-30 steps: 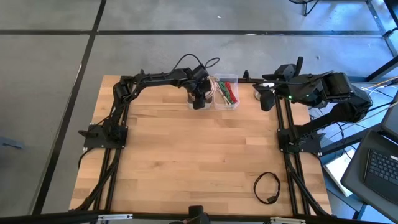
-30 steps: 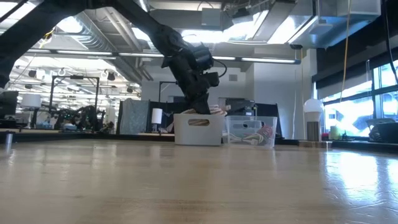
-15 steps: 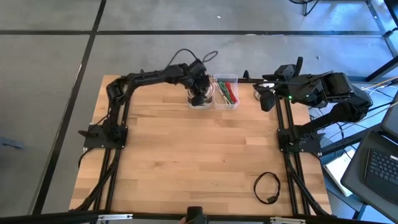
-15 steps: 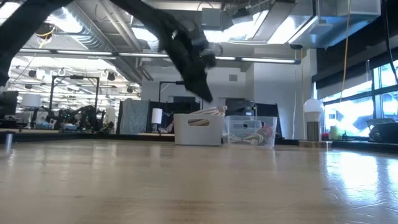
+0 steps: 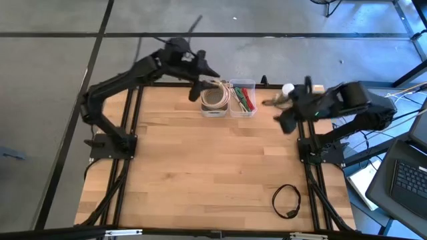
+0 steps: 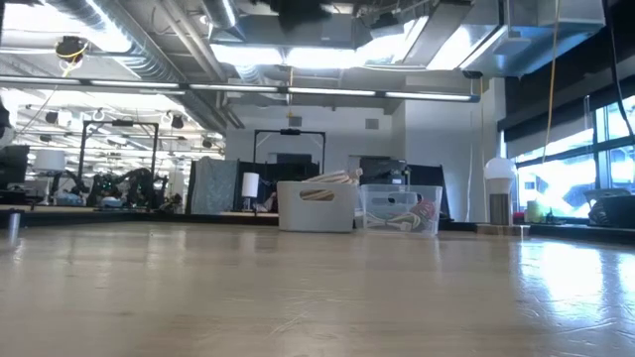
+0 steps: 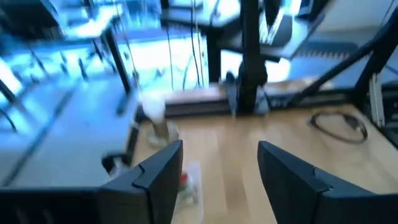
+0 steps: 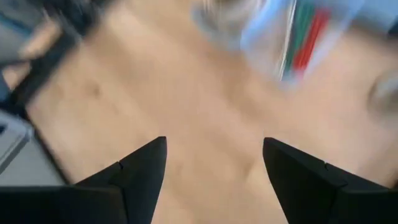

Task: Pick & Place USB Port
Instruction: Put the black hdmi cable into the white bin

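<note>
Left gripper (image 5: 194,91): fingers half open, nothing held, raised beside the white bin (image 5: 214,102).
Cable (image 5: 286,200): lies coiled at the desk's near right corner.
Right gripper (image 5: 285,123): fingers wide, empty.
Risk: cable loop may be snagged or missed.

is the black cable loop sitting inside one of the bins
No, the black cable loop lies on the bare table, far from both bins.
</note>
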`<action>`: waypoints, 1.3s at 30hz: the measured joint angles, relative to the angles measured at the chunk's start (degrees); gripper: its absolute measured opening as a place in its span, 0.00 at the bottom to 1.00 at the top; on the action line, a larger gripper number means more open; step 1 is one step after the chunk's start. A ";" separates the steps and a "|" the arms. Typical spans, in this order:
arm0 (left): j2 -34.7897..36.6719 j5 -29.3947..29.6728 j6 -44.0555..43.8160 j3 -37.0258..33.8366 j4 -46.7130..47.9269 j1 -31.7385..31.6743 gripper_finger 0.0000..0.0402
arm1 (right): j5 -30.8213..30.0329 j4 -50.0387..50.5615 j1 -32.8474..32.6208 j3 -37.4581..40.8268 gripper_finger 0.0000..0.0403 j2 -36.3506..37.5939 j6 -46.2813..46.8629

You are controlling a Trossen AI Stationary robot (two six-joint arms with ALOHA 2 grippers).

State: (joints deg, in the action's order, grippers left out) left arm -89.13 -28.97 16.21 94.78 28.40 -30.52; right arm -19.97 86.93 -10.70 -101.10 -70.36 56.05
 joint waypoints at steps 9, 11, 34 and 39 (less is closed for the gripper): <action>4.45 0.32 0.79 0.04 -3.33 -0.33 0.50 | 17.48 -9.71 -17.02 22.99 0.67 -0.11 31.91; 4.45 0.86 1.26 0.04 -3.30 -0.35 0.50 | 18.19 -15.62 -21.51 27.81 0.67 -0.11 40.49; 4.49 0.98 3.03 0.02 -4.09 -1.40 0.48 | 19.29 -40.06 -32.95 44.39 0.67 -13.08 72.32; 4.51 0.98 3.02 0.02 -4.68 -1.52 0.48 | 28.55 -40.17 -32.43 44.39 0.67 -16.48 73.04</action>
State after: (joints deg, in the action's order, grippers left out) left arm -84.62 -27.99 19.23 94.80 23.73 -32.04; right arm 8.58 46.76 -43.14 -56.71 -86.84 129.09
